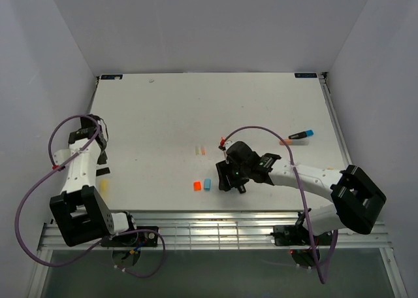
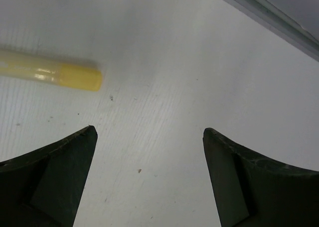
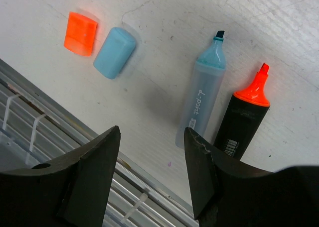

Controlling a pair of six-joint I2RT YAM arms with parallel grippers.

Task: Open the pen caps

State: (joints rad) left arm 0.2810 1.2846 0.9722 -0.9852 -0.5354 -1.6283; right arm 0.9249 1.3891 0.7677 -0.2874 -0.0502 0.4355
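Note:
An orange cap (image 3: pixel 80 33) and a pale blue cap (image 3: pixel 114 52) lie side by side near the table's front edge, also in the top view as orange (image 1: pixel 197 186) and blue (image 1: pixel 207 183). Right of them lie an uncapped pale blue highlighter barrel (image 3: pixel 202 100) and a black barrel with a bare orange tip (image 3: pixel 246 117). My right gripper (image 3: pixel 152 130) is open and empty just above the table, near these barrels' back ends; in the top view (image 1: pixel 228 179) it hides them. My left gripper (image 2: pixel 149 130) is open and empty over bare table, with a yellow cylindrical piece (image 2: pixel 50 70) ahead to its left.
Two tiny pale caps (image 1: pixel 200 150) lie mid-table. A black marker with a blue cap (image 1: pixel 301 135) and a small orange piece (image 1: pixel 285 142) lie at the right. A metal rail (image 3: pixel 60 117) runs along the front edge. The left arm (image 1: pixel 81 161) stands at the table's left side.

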